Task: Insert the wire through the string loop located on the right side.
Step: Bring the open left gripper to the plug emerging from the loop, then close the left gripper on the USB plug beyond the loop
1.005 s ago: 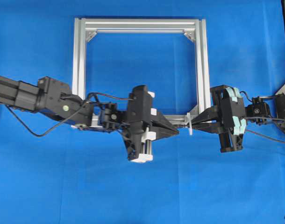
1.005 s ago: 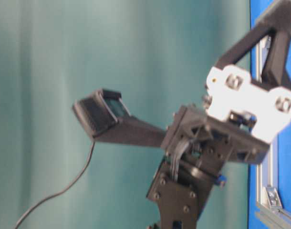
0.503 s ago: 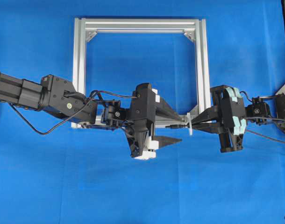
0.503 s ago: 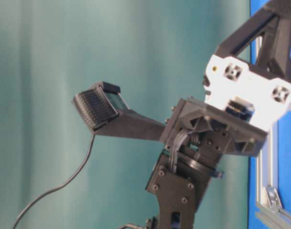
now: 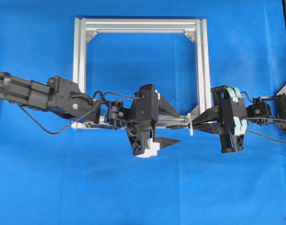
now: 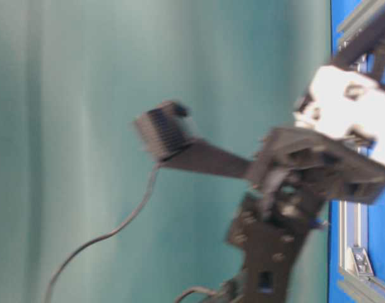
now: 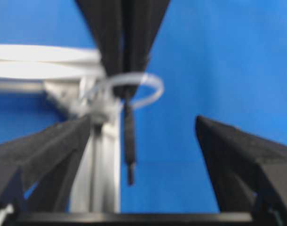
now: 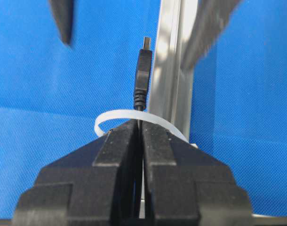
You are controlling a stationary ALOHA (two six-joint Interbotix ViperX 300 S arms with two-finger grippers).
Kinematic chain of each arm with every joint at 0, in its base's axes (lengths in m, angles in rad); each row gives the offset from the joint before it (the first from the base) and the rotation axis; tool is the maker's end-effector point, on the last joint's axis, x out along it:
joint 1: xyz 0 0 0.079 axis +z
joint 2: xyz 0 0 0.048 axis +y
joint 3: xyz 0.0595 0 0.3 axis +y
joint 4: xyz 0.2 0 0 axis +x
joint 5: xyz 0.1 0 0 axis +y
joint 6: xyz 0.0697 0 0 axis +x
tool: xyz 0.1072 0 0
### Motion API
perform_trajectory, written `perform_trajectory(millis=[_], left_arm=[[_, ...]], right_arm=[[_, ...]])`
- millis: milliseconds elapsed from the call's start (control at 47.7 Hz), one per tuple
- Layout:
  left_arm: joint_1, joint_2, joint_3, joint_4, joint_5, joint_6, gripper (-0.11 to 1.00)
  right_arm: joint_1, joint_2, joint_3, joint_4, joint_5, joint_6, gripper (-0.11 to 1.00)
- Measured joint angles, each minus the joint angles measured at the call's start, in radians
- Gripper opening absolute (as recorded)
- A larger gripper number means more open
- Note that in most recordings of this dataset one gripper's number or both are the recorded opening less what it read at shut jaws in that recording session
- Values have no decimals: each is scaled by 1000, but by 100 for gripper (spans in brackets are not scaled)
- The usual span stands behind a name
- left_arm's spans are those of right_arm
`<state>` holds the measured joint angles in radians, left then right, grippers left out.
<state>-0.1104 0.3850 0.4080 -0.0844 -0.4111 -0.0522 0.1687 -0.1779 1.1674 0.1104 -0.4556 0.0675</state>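
The thin black wire (image 8: 141, 80) with its small cylindrical plug tip pokes through the tiny white string loop (image 8: 134, 117) beside the silver aluminium frame (image 5: 202, 70), pinched by the pressed-together right pincer (image 8: 139, 136), while the overhead and left wrist views show the left pincer (image 5: 173, 126) spread apart, holding nothing.

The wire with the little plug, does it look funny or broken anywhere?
Nothing stands out. The wire pokes straight through the string loop, its plug tip whole. The right pincer is shut on the wire just behind the loop, and the left pincer stands open around the plug without touching it.
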Motion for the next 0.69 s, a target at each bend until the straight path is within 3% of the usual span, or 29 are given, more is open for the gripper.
perform_trajectory(millis=[691], left_arm=[[5, 25, -6, 0, 2, 0, 85]], right_arm=[[0, 0, 0, 0, 0, 0, -4]])
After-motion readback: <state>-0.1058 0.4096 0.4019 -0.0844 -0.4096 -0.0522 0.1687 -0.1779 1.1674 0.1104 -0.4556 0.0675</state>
